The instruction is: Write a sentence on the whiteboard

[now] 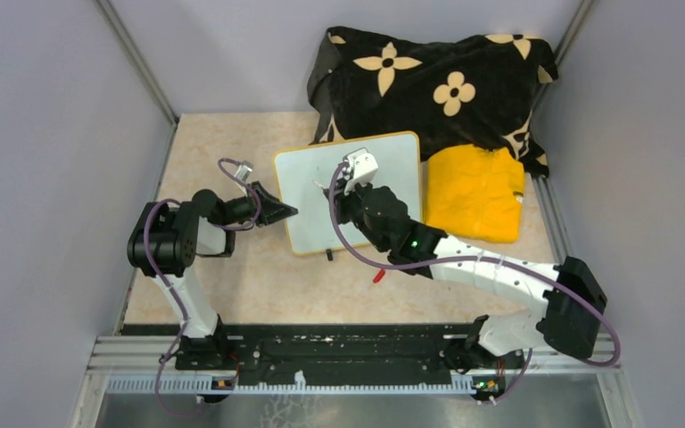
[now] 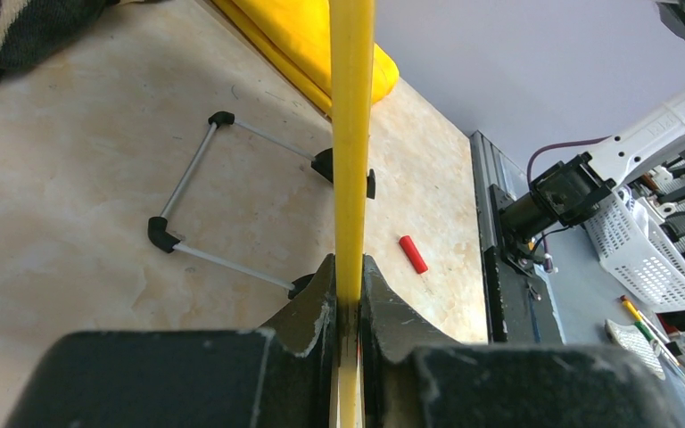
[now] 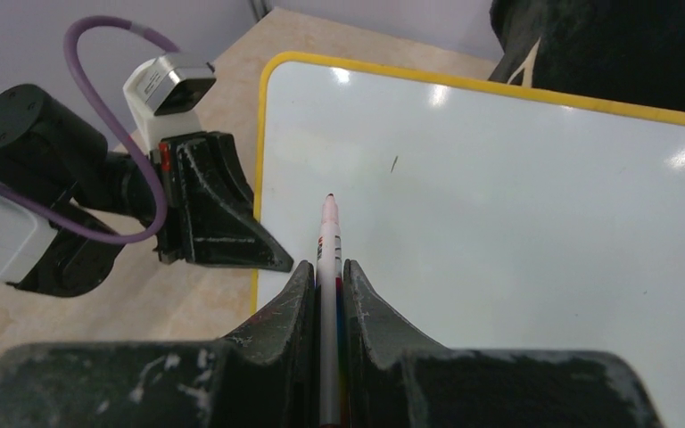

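Observation:
The whiteboard (image 1: 392, 152) with its tan-yellow frame is propped in the middle of the table. Its white face (image 3: 499, 223) carries no words, only a tiny dark stroke (image 3: 394, 163); the sentence does not show. My left gripper (image 1: 287, 212) is shut on the board's left frame edge (image 2: 352, 134), which runs between its fingers (image 2: 317, 299). My right gripper (image 3: 327, 267) is shut on the slim red-and-white marker (image 3: 329, 236), uncapped, its tip close to the board's upper left part. In the top view the right gripper (image 1: 346, 185) is over the board.
A red marker cap (image 1: 379, 275) lies on the table near the board's front edge, also in the left wrist view (image 2: 413, 254). A wire stand (image 2: 192, 174) sits behind the board. A yellow cloth (image 1: 474, 192) and a black floral cloth (image 1: 428, 80) lie right and behind.

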Action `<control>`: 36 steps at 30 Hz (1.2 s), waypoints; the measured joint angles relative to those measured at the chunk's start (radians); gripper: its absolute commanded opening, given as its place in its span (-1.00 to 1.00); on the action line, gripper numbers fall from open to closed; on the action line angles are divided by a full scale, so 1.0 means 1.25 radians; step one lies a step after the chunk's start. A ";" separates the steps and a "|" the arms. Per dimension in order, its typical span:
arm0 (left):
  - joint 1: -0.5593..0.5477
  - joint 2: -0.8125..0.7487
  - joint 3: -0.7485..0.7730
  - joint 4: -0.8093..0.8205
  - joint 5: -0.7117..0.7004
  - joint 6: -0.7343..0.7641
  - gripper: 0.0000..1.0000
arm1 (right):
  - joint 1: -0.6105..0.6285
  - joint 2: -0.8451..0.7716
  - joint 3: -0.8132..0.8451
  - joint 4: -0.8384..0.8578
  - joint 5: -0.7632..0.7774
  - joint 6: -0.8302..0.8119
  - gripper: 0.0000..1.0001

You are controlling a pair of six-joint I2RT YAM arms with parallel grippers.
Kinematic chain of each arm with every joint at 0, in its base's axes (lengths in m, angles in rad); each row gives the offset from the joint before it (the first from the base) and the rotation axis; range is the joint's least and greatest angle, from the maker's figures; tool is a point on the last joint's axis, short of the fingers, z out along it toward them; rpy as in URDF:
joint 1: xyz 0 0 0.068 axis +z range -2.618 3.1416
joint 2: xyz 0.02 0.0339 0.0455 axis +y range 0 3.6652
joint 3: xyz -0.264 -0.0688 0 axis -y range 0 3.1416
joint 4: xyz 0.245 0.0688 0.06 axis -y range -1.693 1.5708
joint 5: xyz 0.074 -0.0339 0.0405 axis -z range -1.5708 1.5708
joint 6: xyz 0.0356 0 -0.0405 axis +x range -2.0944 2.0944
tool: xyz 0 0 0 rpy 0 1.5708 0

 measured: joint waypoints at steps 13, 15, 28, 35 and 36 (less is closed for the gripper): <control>0.000 0.005 0.000 0.000 0.000 0.003 -1.00 | 0.001 0.104 0.074 0.038 0.071 -0.017 -1.00; 0.000 0.005 0.000 0.000 0.000 0.003 -1.00 | 0.001 0.117 0.088 0.038 0.072 -0.016 -1.00; 0.000 0.005 0.000 0.000 0.000 0.005 -1.00 | 0.001 0.165 0.125 0.010 0.091 -0.016 -1.00; 0.000 0.005 0.000 -0.001 0.000 0.005 -1.00 | 0.001 0.188 0.136 0.003 0.099 -0.015 -1.00; 0.000 0.005 0.000 -0.001 0.001 0.005 -1.00 | 0.001 0.190 0.136 0.003 0.100 -0.014 -1.00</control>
